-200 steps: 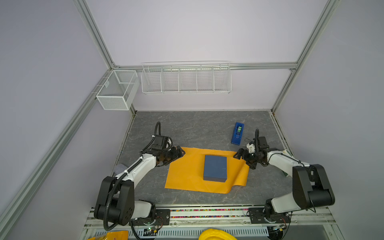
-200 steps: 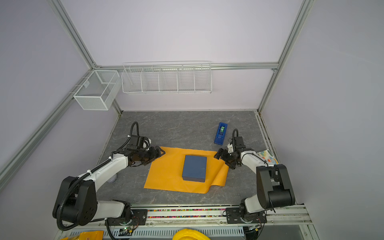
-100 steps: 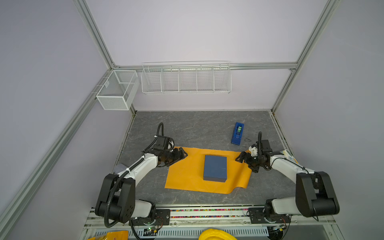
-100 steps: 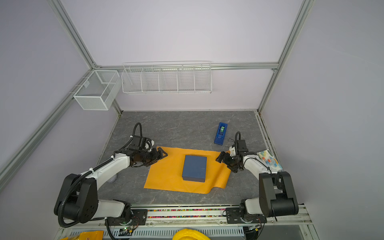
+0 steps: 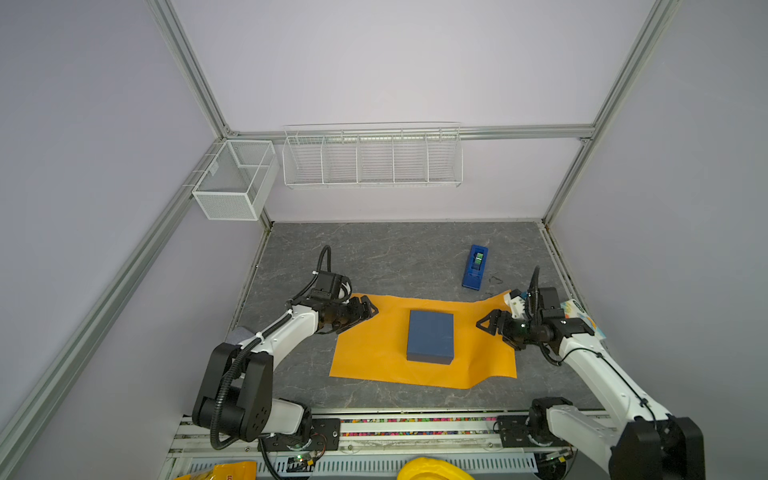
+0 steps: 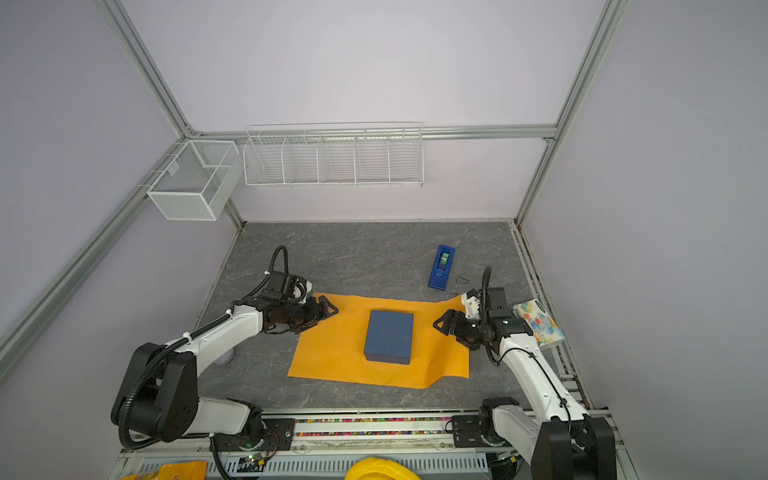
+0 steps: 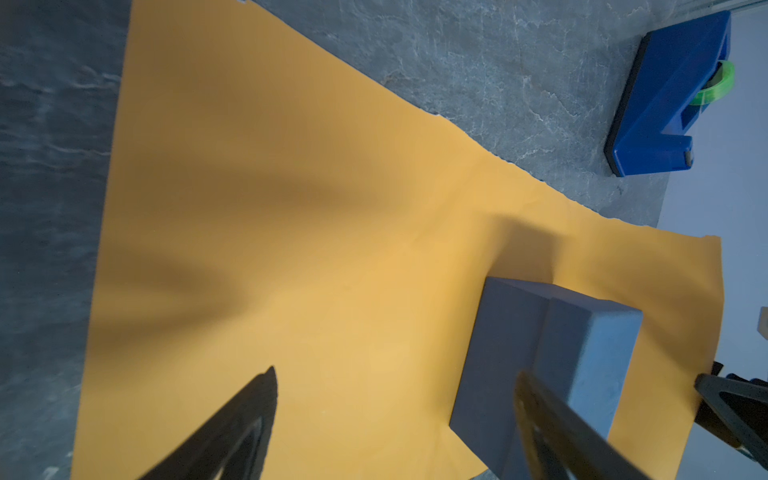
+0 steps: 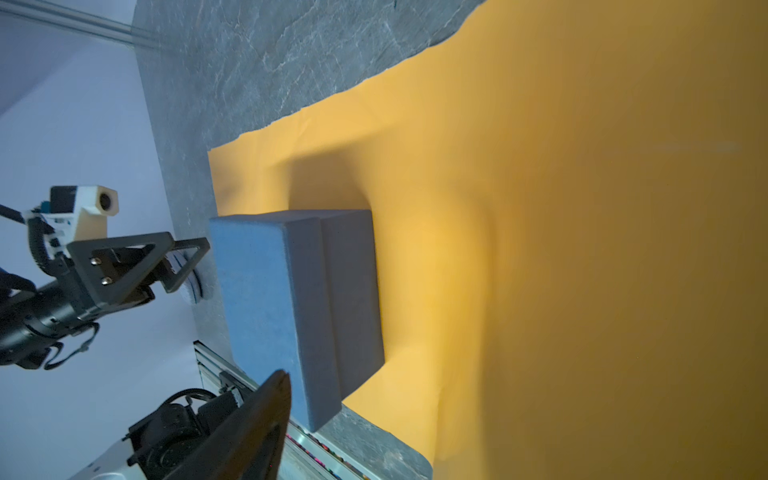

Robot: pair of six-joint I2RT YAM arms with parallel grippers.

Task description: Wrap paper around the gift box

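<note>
The slate-blue gift box (image 5: pixel 430 336) (image 6: pixel 389 336) lies flat on the orange-yellow paper (image 5: pixel 374 357) (image 6: pixel 332 357), right of the sheet's middle. My left gripper (image 5: pixel 370 309) (image 6: pixel 330 309) hovers open over the paper's far left corner, holding nothing; in the left wrist view the box (image 7: pixel 540 357) lies beyond one finger (image 7: pixel 552 428). My right gripper (image 5: pixel 484 324) (image 6: pixel 440 324) is open at the paper's raised right edge, pointing at the box. In the right wrist view one finger (image 8: pixel 257 419) shows, and the lifted paper (image 8: pixel 582 249) hides the other.
A bright-blue tape dispenser (image 5: pixel 475 267) (image 6: pixel 441 267) stands on the grey table behind the sheet's right end. A colourful patterned packet (image 5: pixel 582 318) (image 6: pixel 539 323) lies by the right arm at the table's right edge. Wire baskets (image 5: pixel 372 160) hang on the back wall.
My left gripper has slid right, over the paper's corner. The right gripper has shifted slightly toward the front along the paper's right edge, and its jaws have narrowed a little.
</note>
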